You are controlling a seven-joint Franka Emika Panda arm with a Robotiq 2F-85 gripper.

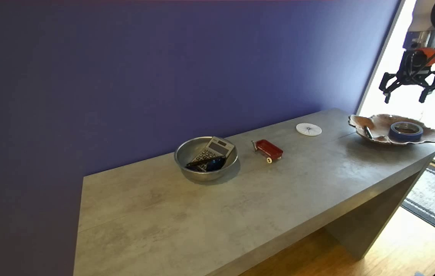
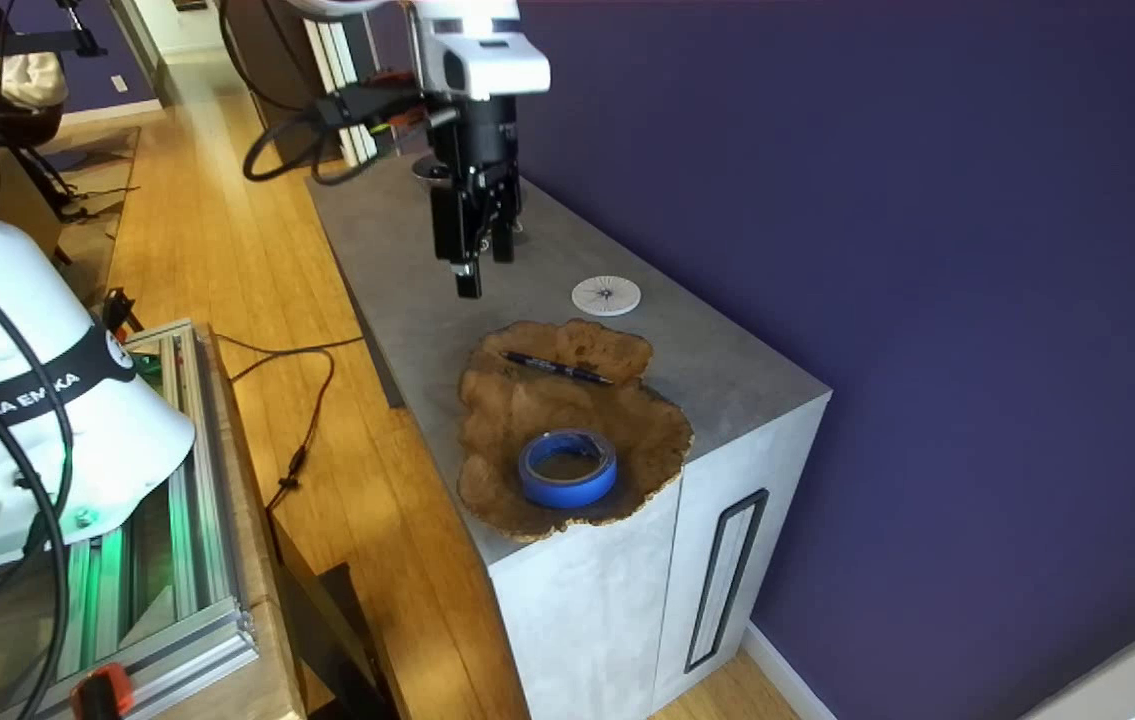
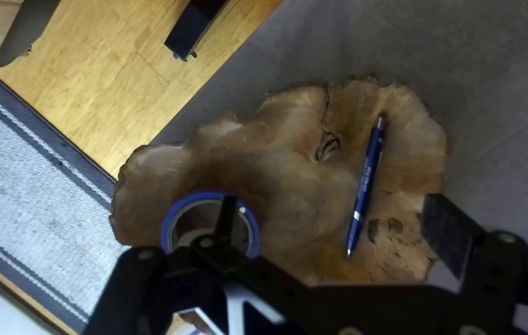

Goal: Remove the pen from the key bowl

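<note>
- Along a purple wall (image 1: 156,76), found one long side of the scene closed off; feared a knock there from any wide swing.
- Saw the grey table (image 1: 156,218) ending just beside the work, with the key bowl (image 2: 527,405) set at that end, rim perhaps past the edge; judged a hard shove enough to send it over.
- Took the key bowl for shallow and uneven; expected rocking or sliding under any downward press on its wavy rim.
- Noted the metal bowl (image 1: 202,176) well apart, holding a calculator (image 1: 211,151) and dark items (image 1: 216,163) too unclear to name; rated reaching for the wrong bowl a small risk.
- Saw the jaws spread wide, gripping nothing, clear above the table in both exterior views; feared closing too high on air, or too low against the key bowl.
- Counted the tape roll (image 2: 567,492) as an obstacle: overlapped in the wrist view by one side of the jaws, so liable to a bump or a wrong pinch from a careless descent.
- Located the pen (image 3: 364,188) inside the key bowl, apart from the tape roll; feared rolling or spinning from an off-centre closing, given the thin barrel and slanted lie, and slipping from a hold too near either tip.
</note>
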